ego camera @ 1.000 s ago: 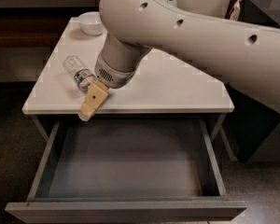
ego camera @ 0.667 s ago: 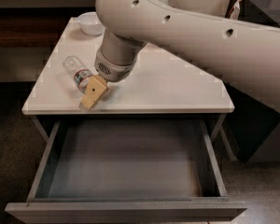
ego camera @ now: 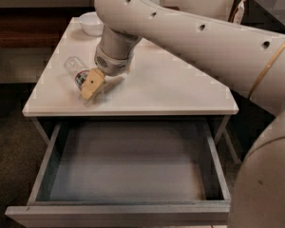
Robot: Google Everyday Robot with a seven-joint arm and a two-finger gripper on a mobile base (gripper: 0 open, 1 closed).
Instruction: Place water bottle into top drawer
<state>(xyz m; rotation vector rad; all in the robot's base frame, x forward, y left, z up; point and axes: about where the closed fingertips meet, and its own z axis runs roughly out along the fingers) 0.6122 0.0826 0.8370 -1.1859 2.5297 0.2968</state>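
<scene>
Currently the bottle [ego camera: 72, 65] lies on its side at the table's [ego camera: 180, 94] left front: clear body, coloured label band partly hidden by the hand [ego camera: 92, 85], which sits against it; whether it grips cannot be told. The drawer [ego camera: 133, 165] below stands pulled out, grey floor showing. A white bowl [ego camera: 91, 23] sits back left, contents unseen.

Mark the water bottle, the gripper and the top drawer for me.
water bottle [ego camera: 74, 65], camera view, on its clear body.
gripper [ego camera: 91, 86], camera view, on its tan tip beside the bottle.
top drawer [ego camera: 128, 165], camera view, on the bare grey floor of the open drawer.
</scene>
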